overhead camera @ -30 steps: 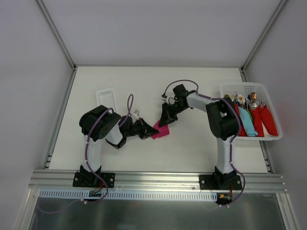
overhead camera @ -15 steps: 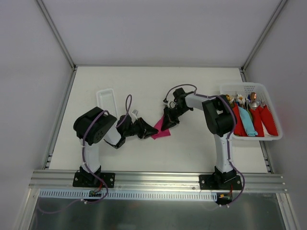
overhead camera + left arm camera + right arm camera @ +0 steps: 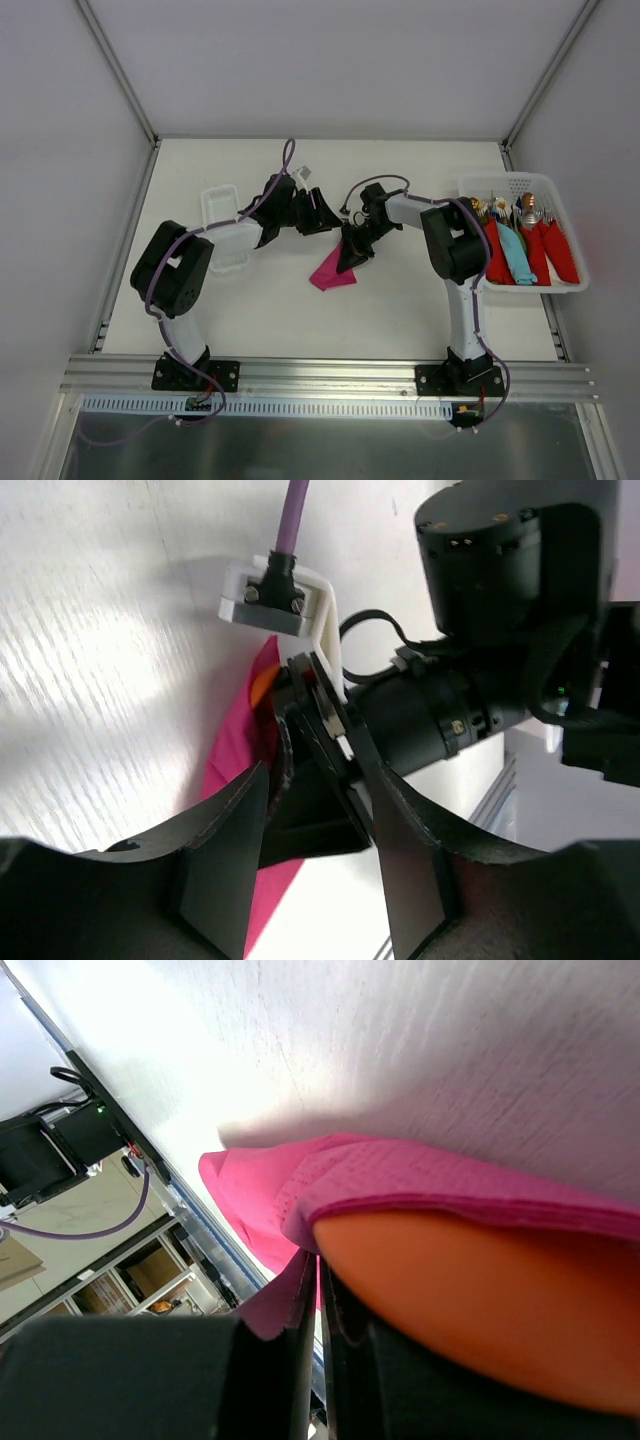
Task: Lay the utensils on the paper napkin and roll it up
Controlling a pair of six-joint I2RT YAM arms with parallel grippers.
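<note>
**Operator:** Which step am I on?

**Spotter:** You're in the roll-up. Your right tool (image 3: 349, 257) is pinched together on a folded edge of the paper napkin (image 3: 331, 275), which lies on the worktop (image 3: 400, 310) between the two arms. Your right wrist view shows the orange spoon (image 3: 470, 1300) tucked under that fold. I cannot make out the fork.

**Operator:** And my left tool?

**Spotter:** Your left tool (image 3: 320, 212) hovers just behind the right one, standing apart and holding nothing.

**Operator:** What does the next move call for?

**Spotter:** I'd judge you need to carry the pinched edge over so the sheet wraps the spoon. Use your left tool to steady the loose side. Go gently, because thin paper may tear or spring open.
</note>
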